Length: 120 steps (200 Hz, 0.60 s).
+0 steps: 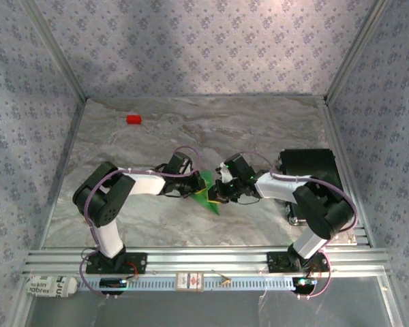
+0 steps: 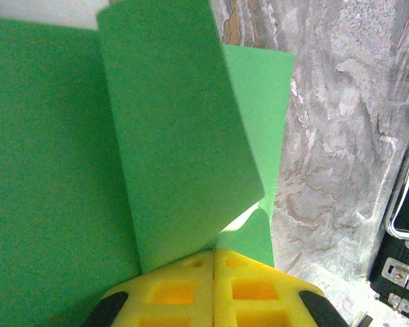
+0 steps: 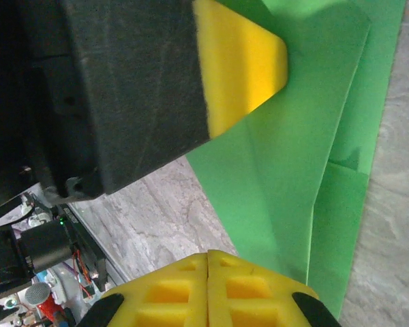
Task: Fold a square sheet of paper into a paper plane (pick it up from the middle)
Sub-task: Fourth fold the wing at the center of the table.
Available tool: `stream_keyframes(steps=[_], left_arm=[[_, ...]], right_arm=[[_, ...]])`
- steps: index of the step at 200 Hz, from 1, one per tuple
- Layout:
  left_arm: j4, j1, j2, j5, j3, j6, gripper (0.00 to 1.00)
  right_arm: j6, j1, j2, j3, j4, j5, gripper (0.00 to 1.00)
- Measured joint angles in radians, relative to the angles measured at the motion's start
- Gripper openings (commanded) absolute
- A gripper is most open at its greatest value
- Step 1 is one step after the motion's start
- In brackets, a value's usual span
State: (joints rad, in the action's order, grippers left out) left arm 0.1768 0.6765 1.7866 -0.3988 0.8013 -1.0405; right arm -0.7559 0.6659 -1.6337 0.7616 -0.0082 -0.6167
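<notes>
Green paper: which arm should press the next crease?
Right, probably. The left gripper is shut on the raised flap of the square sheet of paper, so it's occupied. The right gripper is shut at the sheet's edge, seemingly free.

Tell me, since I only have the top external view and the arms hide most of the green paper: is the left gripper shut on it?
Observer: The left wrist view shows the left gripper shut on the base of a raised flap of the green paper.
Operator: And the right one?
Observer: The right gripper is shut too, tips at the paper's edge; whether paper sits between them I cannot tell.
Operator: Single layer?
Observer: No, the right wrist view shows one layer folded over another.
</notes>
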Motion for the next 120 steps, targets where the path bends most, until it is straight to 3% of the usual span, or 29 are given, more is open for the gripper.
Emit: stream_keyframes(steps=[120], left_arm=[[0.0, 0.0, 0.0, 0.0, 0.0, 0.0, 0.07]], right_arm=[[-0.072, 0.0, -0.049, -0.09, 0.145, -0.013, 0.07]])
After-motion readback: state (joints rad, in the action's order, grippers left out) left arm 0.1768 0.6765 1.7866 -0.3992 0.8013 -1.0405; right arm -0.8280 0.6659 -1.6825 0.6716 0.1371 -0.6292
